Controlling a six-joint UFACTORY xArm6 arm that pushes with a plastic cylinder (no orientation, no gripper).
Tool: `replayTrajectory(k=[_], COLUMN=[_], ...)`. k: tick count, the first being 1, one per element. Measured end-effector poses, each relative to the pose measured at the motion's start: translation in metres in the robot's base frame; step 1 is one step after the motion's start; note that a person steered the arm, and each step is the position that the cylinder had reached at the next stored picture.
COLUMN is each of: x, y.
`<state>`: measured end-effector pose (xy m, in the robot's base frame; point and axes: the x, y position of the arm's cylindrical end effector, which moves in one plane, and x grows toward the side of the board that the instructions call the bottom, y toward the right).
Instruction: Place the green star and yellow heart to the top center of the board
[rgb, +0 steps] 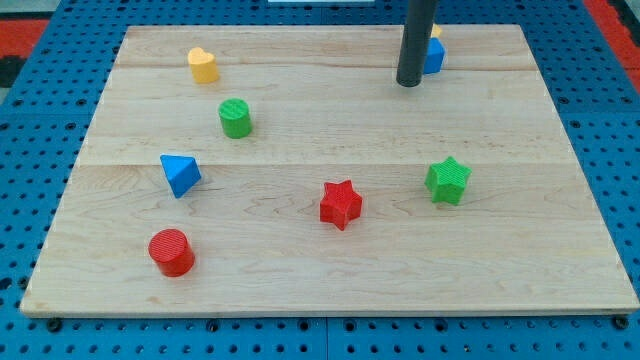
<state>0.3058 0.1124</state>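
The green star (447, 181) lies on the wooden board (330, 270) at the view's right, a little below the middle. The yellow heart (203, 65) lies near the view's top left. My tip (408, 84) is near the top of the board, right of centre, well above the green star and far to the right of the yellow heart. It touches neither.
A blue block (433, 56) sits just right of the rod with a yellow block (436, 31) partly hidden behind it. A green cylinder (236, 118), a blue triangular block (180, 174), a red star (341, 204) and a red cylinder (172, 252) also lie on the board.
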Motion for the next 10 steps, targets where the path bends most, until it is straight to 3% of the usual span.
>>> replayTrajectory(k=[3, 6, 7, 8, 9, 10], x=[0.029, 0.083, 0.151, 0.188, 0.171, 0.116], y=[0.008, 0.092, 0.11, 0.064, -0.015, -0.051])
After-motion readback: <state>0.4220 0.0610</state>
